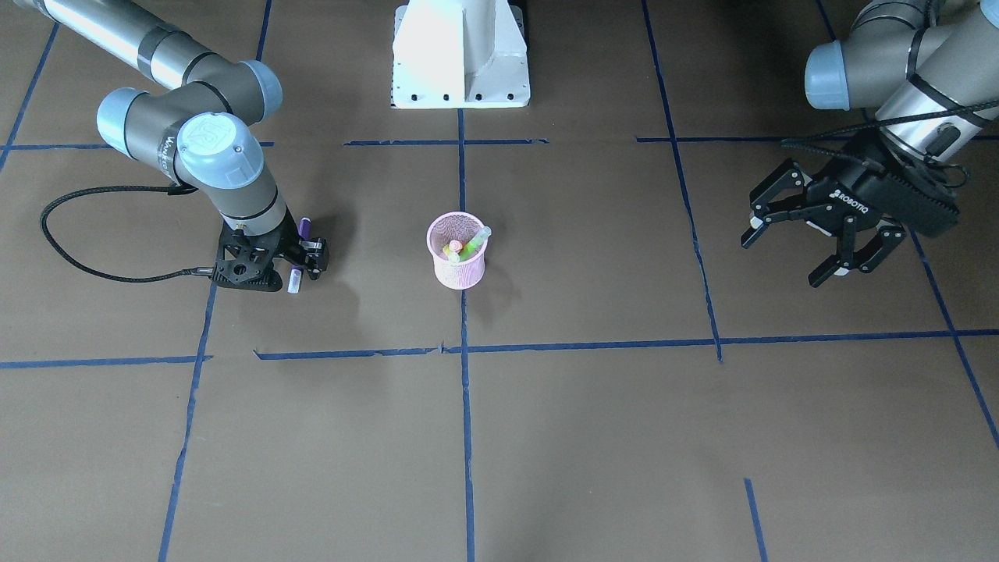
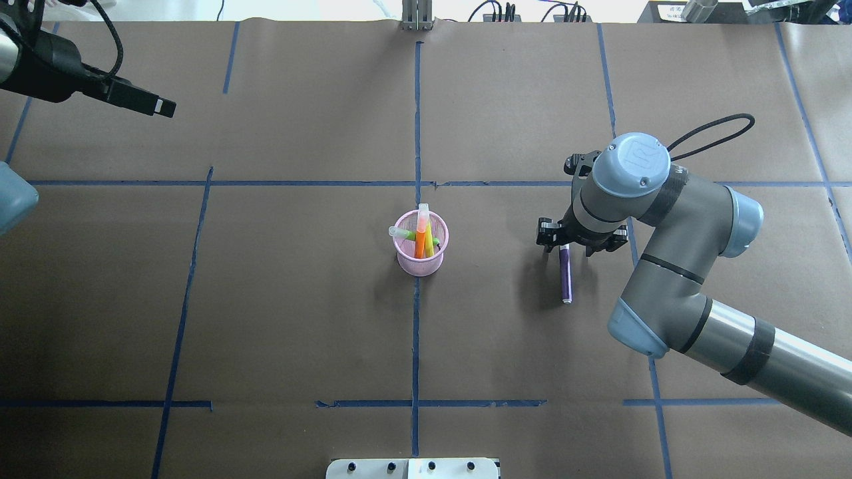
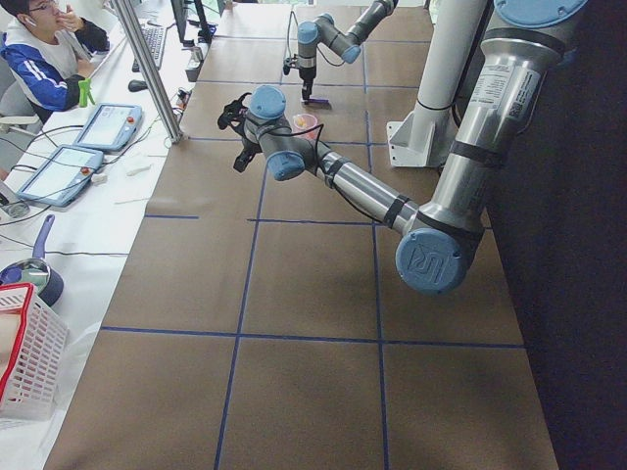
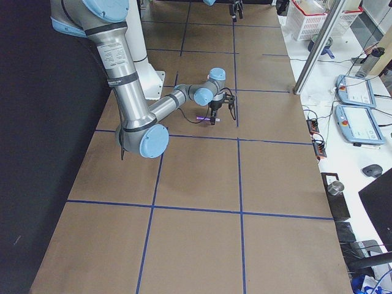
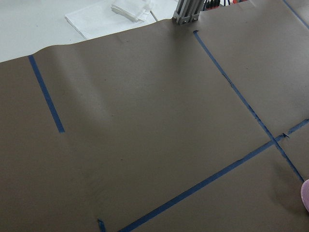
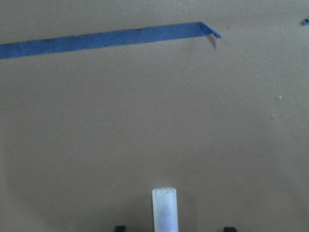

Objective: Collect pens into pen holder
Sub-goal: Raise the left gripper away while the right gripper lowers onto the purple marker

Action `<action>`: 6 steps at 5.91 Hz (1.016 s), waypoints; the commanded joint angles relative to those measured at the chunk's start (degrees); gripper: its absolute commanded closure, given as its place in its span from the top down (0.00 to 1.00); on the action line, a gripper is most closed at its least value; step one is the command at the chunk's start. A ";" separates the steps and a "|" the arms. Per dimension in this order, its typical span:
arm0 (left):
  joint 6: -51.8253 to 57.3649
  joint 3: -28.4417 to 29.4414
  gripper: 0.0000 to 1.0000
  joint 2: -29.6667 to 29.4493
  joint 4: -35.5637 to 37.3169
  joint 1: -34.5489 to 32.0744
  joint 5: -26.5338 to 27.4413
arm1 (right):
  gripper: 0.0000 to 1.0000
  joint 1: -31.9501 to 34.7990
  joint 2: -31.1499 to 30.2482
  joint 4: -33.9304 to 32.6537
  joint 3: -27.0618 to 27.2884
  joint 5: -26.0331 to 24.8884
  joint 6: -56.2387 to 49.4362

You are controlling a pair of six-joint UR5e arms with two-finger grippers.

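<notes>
The pink mesh pen holder [image 1: 458, 261] [image 2: 418, 265] stands upright at the table's middle. An orange pen [image 2: 420, 241] and a green pen [image 1: 473, 244] stand inside it. The purple pen [image 2: 566, 276] [image 1: 304, 227] lies flat on the brown paper to the robot's right of the holder. Its pale cap [image 6: 164, 208] shows in the right wrist view. My right gripper [image 1: 298, 264] [image 2: 572, 247] is down at the table, open, with its fingers on either side of the pen's cap end and apart from it. My left gripper [image 1: 784, 257] is open and empty, raised over the table's left part.
The robot's white base [image 1: 460, 55] stands at the table's near edge. Blue tape lines [image 2: 416, 332] cross the brown paper. A black cable [image 1: 86, 234] loops beside the right wrist. A person sits at a side bench [image 3: 44, 49] beyond the table.
</notes>
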 commanded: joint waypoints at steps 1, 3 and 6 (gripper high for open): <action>0.72 -0.03 1.00 0.52 -0.28 0.00 0.06 | 0.21 -0.01 0.04 0.00 0.08 0.06 -0.15; 0.90 -0.12 1.00 0.53 -0.28 0.00 0.15 | 0.00 -0.09 0.04 0.00 0.35 0.24 -0.15; 0.99 0.14 1.00 1.14 0.51 -0.52 0.50 | 0.00 4.28 0.04 9.88 10.06 -0.37 0.81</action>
